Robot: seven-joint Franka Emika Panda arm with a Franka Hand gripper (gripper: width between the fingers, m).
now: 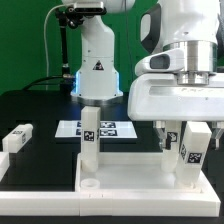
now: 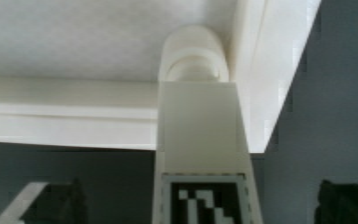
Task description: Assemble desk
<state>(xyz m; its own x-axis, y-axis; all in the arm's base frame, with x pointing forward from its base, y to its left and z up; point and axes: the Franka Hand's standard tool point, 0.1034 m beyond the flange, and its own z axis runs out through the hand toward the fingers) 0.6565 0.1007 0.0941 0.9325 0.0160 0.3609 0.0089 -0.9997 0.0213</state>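
Gripper (image 1: 183,140) open, fingers straddling the leg (image 1: 188,160) without touching it. That leg leans in the desk top (image 1: 130,172), exterior view's right, near corner. It doesn't look seated, so grip needed. Second leg (image 1: 90,140) stands upright further left.

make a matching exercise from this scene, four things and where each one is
1 gripper
2 loose leg
3 marker board
4 middle leg

a lying at the exterior view's far left
b standing alone on the desk top
c open, astride the corner leg
d flat behind the desk top

pairs: 1-c, 2-a, 3-d, 4-b
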